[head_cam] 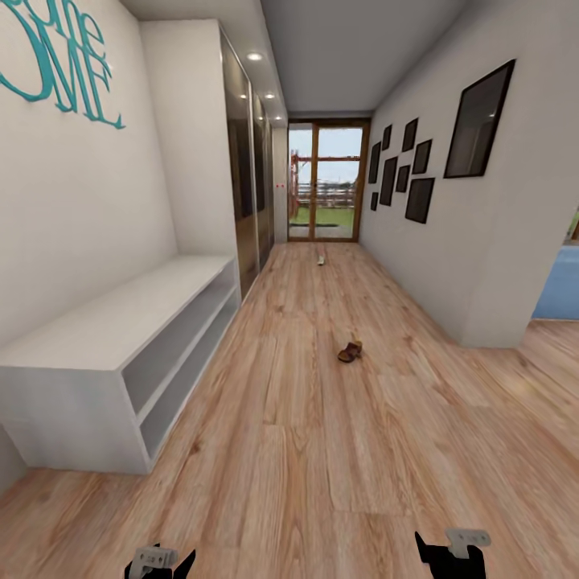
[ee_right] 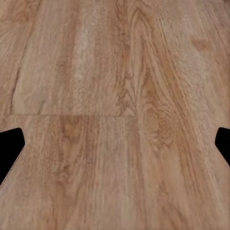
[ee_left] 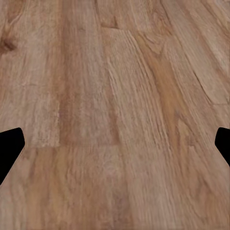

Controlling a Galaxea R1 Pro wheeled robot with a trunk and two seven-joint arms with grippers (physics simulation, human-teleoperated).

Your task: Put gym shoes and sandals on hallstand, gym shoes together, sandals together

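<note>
One brown sandal [head_cam: 350,351] lies mid-frame on the corridor floor [head_cam: 322,450]; a small pale thing [head_cam: 321,260] farther up may be another shoe. The hallstand [head_cam: 112,330], left of frame, stands bare. My left hand [head_cam: 161,560] and right hand [head_cam: 452,548] hang spread wide, grasping nothing. I risk nudging that low sandal away when reaching.

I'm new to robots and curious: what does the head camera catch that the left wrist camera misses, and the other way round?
Head view alone: the white hallstand on the left, a brown sandal lying on the floor mid-corridor, a small pale item farther off near the glass door, too small to identify.
Left wrist view alone: a close look at plank grain between its open fingertips.
Shared: the wood floor.
</note>
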